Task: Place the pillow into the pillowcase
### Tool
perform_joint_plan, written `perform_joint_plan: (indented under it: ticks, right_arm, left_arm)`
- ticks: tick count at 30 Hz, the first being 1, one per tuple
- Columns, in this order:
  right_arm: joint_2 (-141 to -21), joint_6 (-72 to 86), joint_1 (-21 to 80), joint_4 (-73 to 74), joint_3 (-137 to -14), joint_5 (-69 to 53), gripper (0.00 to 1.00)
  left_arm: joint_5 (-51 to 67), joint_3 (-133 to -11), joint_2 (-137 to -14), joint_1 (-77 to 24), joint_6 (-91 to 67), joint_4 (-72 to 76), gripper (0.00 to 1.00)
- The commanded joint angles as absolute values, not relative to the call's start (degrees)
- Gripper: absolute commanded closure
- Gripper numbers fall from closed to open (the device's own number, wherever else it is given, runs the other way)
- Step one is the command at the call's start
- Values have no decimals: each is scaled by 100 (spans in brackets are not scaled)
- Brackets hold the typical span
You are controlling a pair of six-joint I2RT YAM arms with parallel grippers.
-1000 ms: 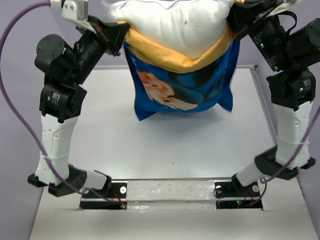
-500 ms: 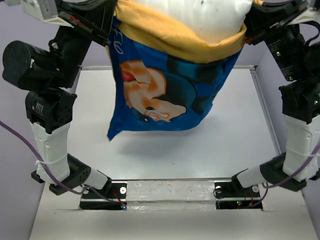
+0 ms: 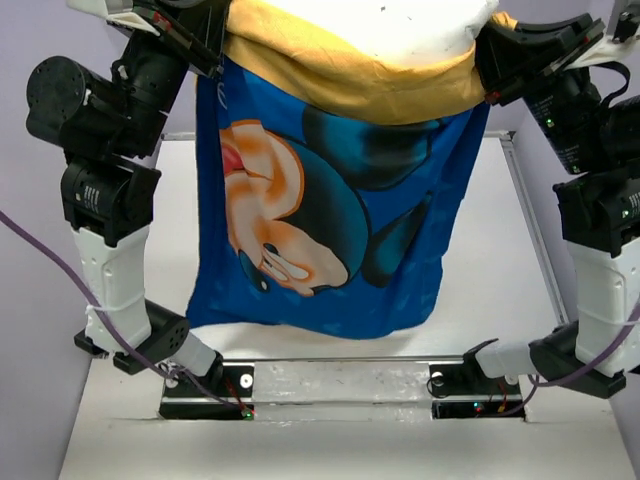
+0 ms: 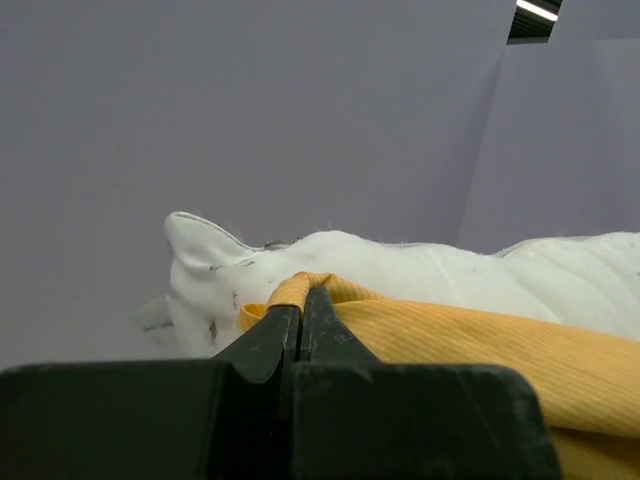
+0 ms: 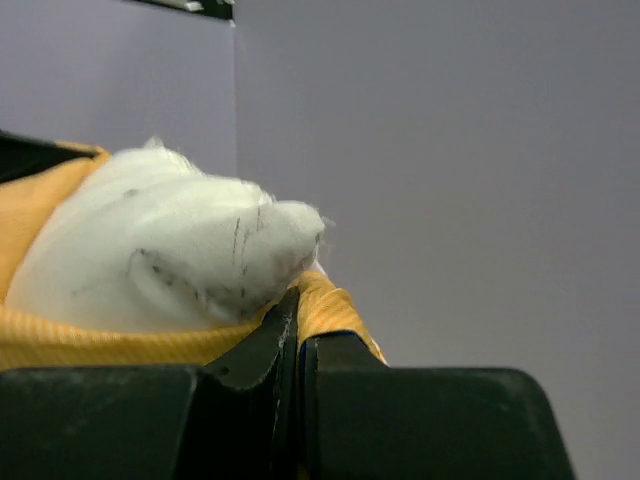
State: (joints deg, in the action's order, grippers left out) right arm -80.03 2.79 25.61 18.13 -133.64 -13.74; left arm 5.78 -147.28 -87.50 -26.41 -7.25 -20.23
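The pillowcase (image 3: 330, 230) hangs in the air in the top view, blue face with the cartoon mouse head toward the camera, its mustard-yellow rim folded along the top. The white pillow (image 3: 400, 25) pokes out of its open top. My left gripper (image 3: 205, 40) is shut on the left corner of the yellow rim (image 4: 300, 292), with the pillow's corner (image 4: 210, 260) just behind. My right gripper (image 3: 487, 62) is shut on the right corner of the rim (image 5: 325, 300), below the pillow's other corner (image 5: 200, 250).
The white table (image 3: 500, 250) lies below the hanging fabric, with a raised rim at its right edge (image 3: 530, 230). Both arm bases (image 3: 205, 385) sit at the near edge. Grey-purple walls surround the table.
My left arm has lifted the pillowcase higher and nearer the camera. The blue face has unfurled and hangs much longer; more of the pillow has sunk below the yellow rim.
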Motion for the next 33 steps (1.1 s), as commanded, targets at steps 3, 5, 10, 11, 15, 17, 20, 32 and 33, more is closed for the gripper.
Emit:
perform_joint_plan:
  ticks: [3, 5, 10, 11, 15, 17, 20, 32, 33]
  right_arm:
    - [-9321, 254, 2531, 2135, -17212, -1265, 100]
    - [-8534, 89, 2531, 1625, -15633, -1478, 100]
    - [-9411, 359, 2531, 2329, -17663, -1685, 100]
    - [-8995, 360, 2531, 2146, -15386, -1809, 100]
    - [-8165, 230, 2251, 1407, -13101, -1052, 100]
    - [-8429, 298, 2250, 1810, -14734, -1519, 100]
    - [-7749, 308, 2250, 68, -11936, -943, 100]
    - [-8197, 325, 2250, 811, -12687, -1470, 100]
    - [-8191, 273, 2250, 260, -12778, -1146, 100]
  left_arm:
    - [1038, -16144, -8942, -2320, -1099, -610, 100]
    - [959, -12010, -7367, -2329, -950, 407, 100]
    - [2052, -16789, -9065, -1732, -1782, -456, 100]
    - [1987, -15595, -8305, -1749, -1541, -440, 100]
    - [2578, -12167, -7355, -665, -2668, 1678, 100]
    - [1979, -13889, -7874, -999, -1682, 30, 100]
    - [1816, -12034, -7269, -1504, -1807, 658, 100]
    - [1934, -11961, -7260, -1284, -1694, 455, 100]
    - [2377, -11710, -7242, -1100, -2079, 657, 100]
